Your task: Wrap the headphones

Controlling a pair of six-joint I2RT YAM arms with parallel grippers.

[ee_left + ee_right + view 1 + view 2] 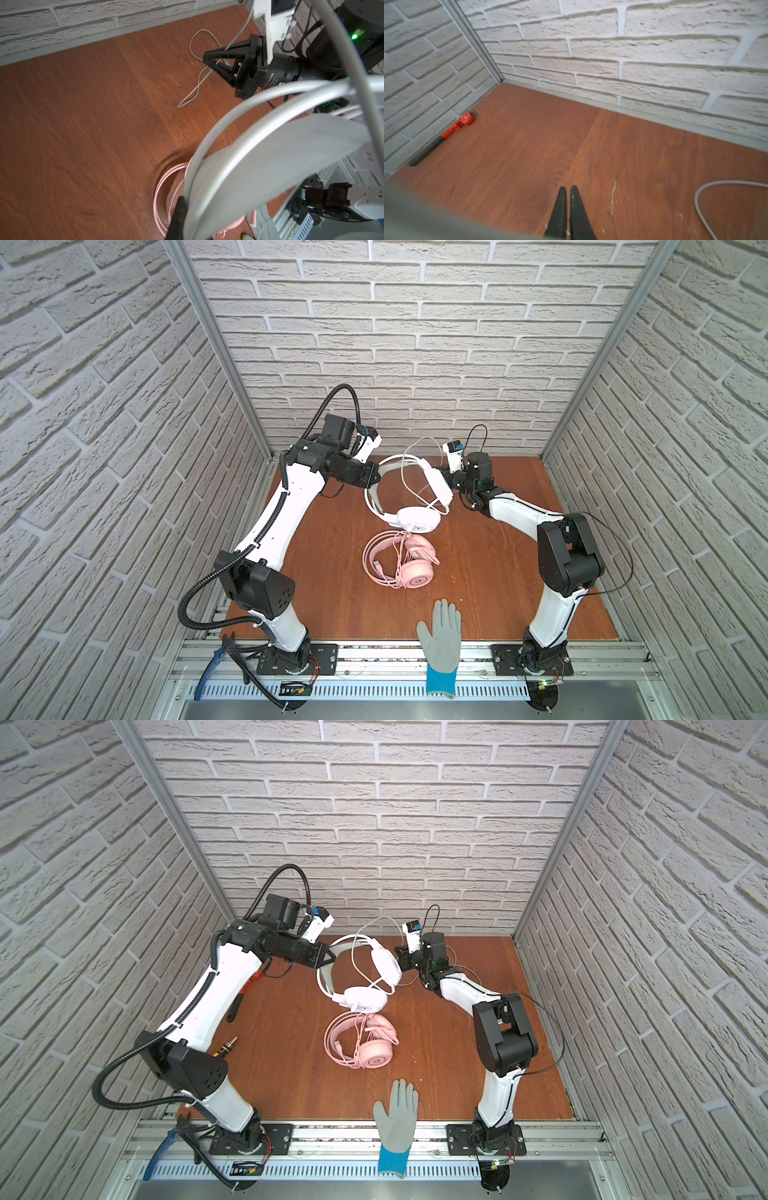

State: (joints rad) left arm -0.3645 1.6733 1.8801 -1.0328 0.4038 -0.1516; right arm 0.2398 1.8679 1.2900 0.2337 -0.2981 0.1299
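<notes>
The white headphones (pixel 417 520) hang tilted above the wooden table, seen in both top views. My left gripper (pixel 376 479) is shut on their headband (pixel 270 145); one black finger (pixel 178 216) shows against the band and the other is hidden behind it. At the upper earcup (pixel 436 485) my right gripper (pixel 400 957) is shut, jaws nearly touching (pixel 568 188), with the thin white cable (pixel 197 87) pinched low between the fingers. That cable loops up over the headset (pixel 415 443). The pink headphones (pixel 415 576) lie flat below, cable coiled on them.
A grey and blue glove (pixel 442 635) lies over the table's front edge. A red-handled wrench (pixel 456 124) rests along the left wall and a small screwdriver (pixel 226 1048) lies near the left arm. Brick walls close in the back and both sides.
</notes>
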